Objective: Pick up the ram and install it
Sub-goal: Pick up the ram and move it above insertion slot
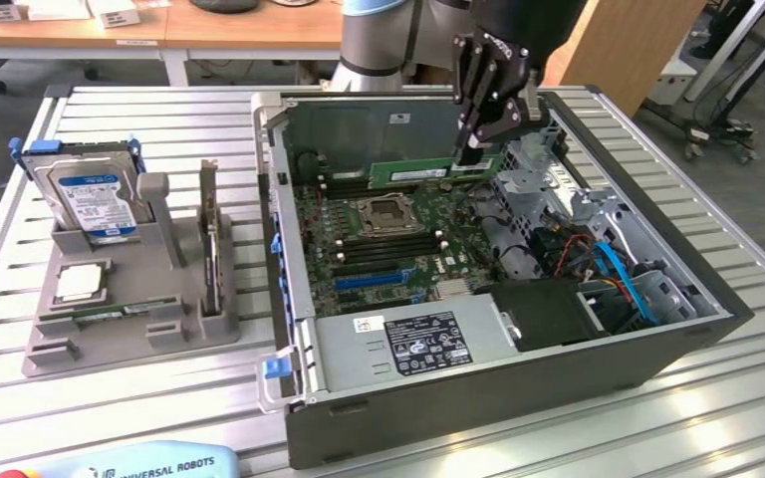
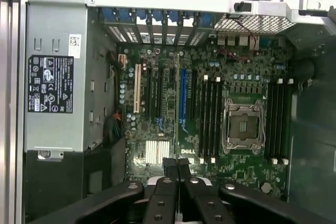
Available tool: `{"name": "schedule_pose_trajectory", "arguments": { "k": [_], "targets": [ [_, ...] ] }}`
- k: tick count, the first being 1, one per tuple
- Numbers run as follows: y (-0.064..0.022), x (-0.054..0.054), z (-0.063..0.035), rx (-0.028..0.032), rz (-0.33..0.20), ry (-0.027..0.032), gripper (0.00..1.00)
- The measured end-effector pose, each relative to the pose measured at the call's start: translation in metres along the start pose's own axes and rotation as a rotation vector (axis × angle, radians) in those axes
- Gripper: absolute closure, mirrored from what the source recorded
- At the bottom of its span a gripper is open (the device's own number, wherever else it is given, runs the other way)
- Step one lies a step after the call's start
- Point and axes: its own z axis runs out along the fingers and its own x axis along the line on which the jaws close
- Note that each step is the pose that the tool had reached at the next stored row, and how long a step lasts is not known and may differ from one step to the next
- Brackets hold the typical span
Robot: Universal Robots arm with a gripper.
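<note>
The ram (image 1: 416, 172), a long thin green board with a pale label, hangs level above the motherboard (image 1: 370, 234) inside the open computer case. My gripper (image 1: 470, 157) is shut on the stick's end towards the exterior view's right. It sits well above the board near the blue slot, on the near side of the empty processor socket (image 1: 385, 212). In the wrist view the black fingertips (image 2: 171, 167) are pressed close together over the motherboard (image 2: 210, 103). Empty black memory slots (image 2: 210, 119) lie on both sides of the socket (image 2: 244, 125).
The case's walls (image 1: 489, 383) ring the work area, with a grey power supply (image 1: 409, 344) at the front and cables and a drive cage (image 1: 582, 249) on the exterior view's right. A grey holder (image 1: 124, 299) on the slatted table carries a hard drive (image 1: 87, 194) and a square chip (image 1: 80, 283).
</note>
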Motion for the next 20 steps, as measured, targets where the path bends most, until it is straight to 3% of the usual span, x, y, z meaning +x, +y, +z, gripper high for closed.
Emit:
{"name": "schedule_pose_trajectory", "arguments": {
  "k": [9,20],
  "targets": [
    [-0.0001,-0.005,0.0001,0.0000,0.000,0.0000,0.89],
    [-0.0008,-0.035,0.0011,-0.0001,0.000,0.0003,0.89]
  ]
}}
